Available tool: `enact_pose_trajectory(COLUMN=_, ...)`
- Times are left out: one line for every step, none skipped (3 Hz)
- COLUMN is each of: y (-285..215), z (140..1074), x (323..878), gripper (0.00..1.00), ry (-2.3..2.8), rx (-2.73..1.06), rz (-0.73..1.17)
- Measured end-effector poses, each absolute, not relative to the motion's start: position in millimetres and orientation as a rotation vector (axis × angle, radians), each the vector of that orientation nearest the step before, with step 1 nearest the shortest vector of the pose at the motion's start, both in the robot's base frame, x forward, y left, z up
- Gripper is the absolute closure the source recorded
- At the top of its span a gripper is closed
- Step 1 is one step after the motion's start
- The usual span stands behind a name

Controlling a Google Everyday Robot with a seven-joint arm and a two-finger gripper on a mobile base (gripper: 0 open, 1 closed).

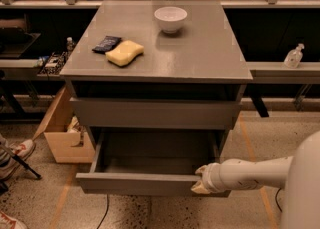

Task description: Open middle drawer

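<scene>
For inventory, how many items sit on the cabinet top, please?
3: white round bowl at back, yellow sponge front-left, dark flat packet beside it. Pincer at open grey middle drawer's front.

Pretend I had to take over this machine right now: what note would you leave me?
The gripper sits at the right end of the middle drawer, at the top edge of its front.
The middle drawer is pulled well out, with its bare grey inside showing. The upper front is closed.
So far: the drawer looks open.
Left: probably pulling it further out.
The bowl and sponge lie on top.
</scene>
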State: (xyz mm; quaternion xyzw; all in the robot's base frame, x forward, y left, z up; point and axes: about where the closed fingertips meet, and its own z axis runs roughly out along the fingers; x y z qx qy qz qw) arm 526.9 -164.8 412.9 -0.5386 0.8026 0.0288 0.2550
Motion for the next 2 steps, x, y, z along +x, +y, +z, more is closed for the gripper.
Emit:
enact_pose_trajectory(y=-180.5, z=415.5, x=504.2, gripper=0.95, ry=2.222, rx=-1.386, rz=0.131)
enact_pose_trajectory(y=-180.4, z=415.5, x=504.2, gripper=1.00, ry=2.222, rx=-1.386, rz=0.131)
